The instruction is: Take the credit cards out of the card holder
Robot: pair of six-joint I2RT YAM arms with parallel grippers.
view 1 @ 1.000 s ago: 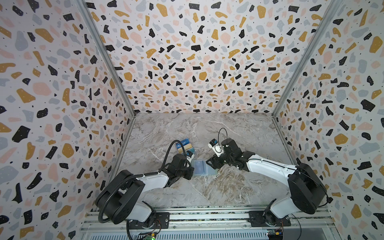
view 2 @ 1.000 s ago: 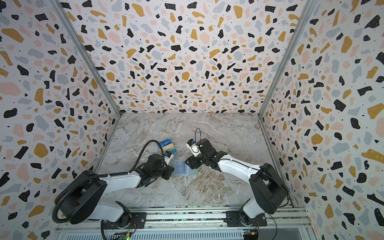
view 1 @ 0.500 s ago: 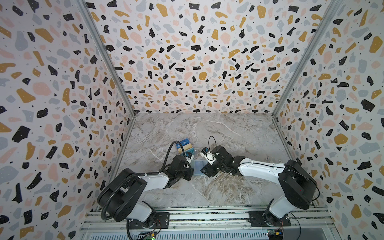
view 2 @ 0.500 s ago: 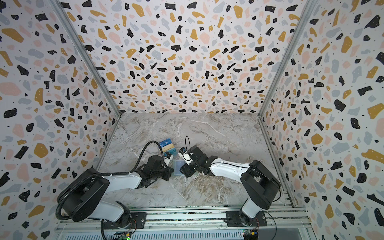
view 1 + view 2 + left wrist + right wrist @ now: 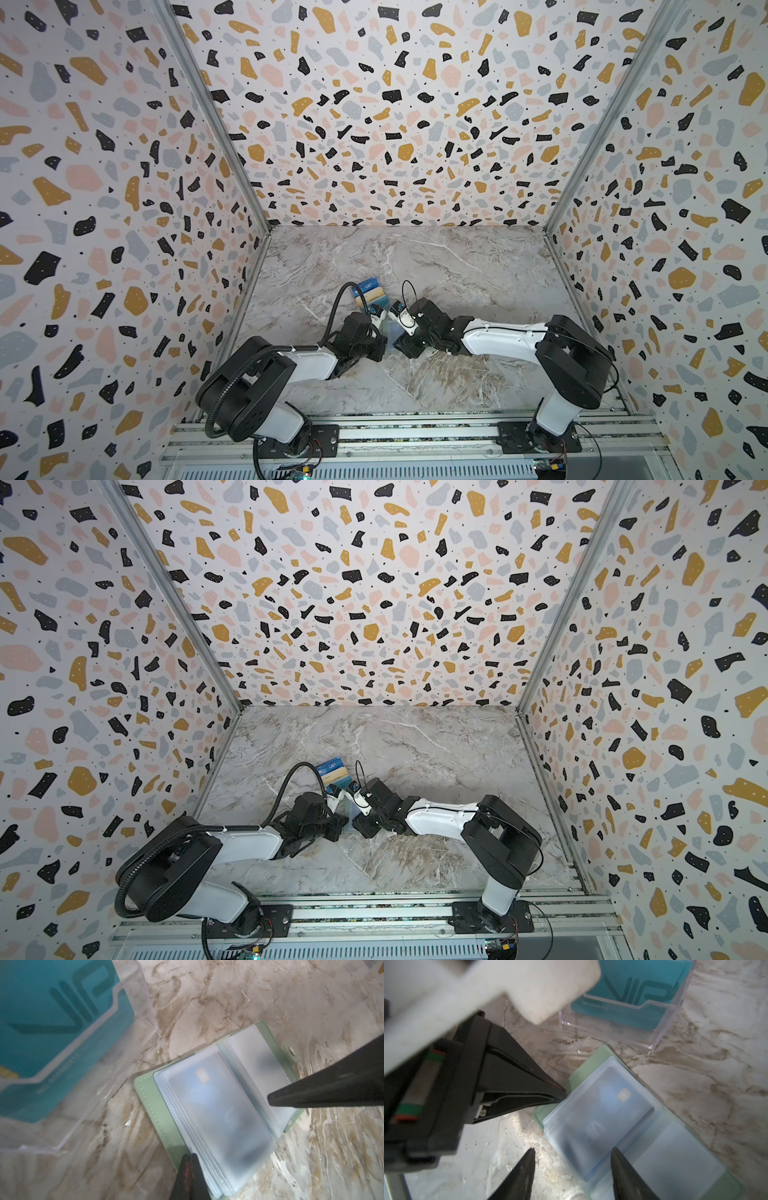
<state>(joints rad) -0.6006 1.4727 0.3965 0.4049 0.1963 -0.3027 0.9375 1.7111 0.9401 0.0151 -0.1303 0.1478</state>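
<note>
The mint-green card holder (image 5: 149,1105) (image 5: 583,1064) lies open on the marble floor between my two grippers; only a sliver of it (image 5: 392,331) shows in the top views. A dark blue credit card (image 5: 218,1109) (image 5: 604,1105) with a gold chip sits inside its top clear sleeve. My left gripper (image 5: 190,1155) (image 5: 383,344) is shut, its tips resting on the green cover's edge. My right gripper (image 5: 572,1151) (image 5: 400,341) is open and low over the holder: one finger is above the sleeves near the fold, the other above bare marble. A teal VIP card (image 5: 52,1012) (image 5: 633,987) stands in the clear stand.
The clear tiered plastic stand (image 5: 369,293) (image 5: 133,1028) (image 5: 664,1022) stands just behind the card holder, with blue and tan cards behind the teal one. The snap tab (image 5: 292,1051) sticks out from the holder's far cover. Patterned walls close in three sides.
My right gripper has moved left, coming in over the open card holder close to the left gripper, and its jaws have narrowed a little. The left arm has stayed put.
</note>
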